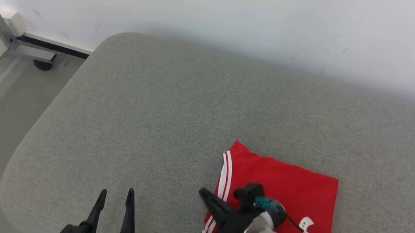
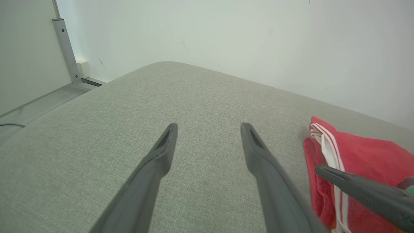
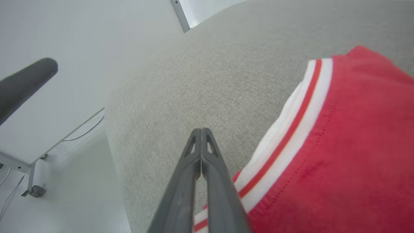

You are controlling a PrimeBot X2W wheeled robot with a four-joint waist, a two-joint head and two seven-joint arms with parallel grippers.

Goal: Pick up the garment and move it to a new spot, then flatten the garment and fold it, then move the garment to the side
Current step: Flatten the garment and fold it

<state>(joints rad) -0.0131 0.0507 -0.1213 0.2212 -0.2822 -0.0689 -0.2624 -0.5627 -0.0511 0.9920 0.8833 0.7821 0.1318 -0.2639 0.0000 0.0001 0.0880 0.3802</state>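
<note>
Garment (image 1: 289,186) folded, striped edge (image 1: 226,174) leftward, wide grey cushion (image 1: 150,120) beyond

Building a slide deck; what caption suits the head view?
Red garment on grey cushion, shut right gripper at its striped edge, open left gripper alongside.

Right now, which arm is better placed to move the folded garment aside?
Probably right: the right gripper, shut, is at the striped edge of the red garment; the left gripper hangs open over grey cushion.
</note>
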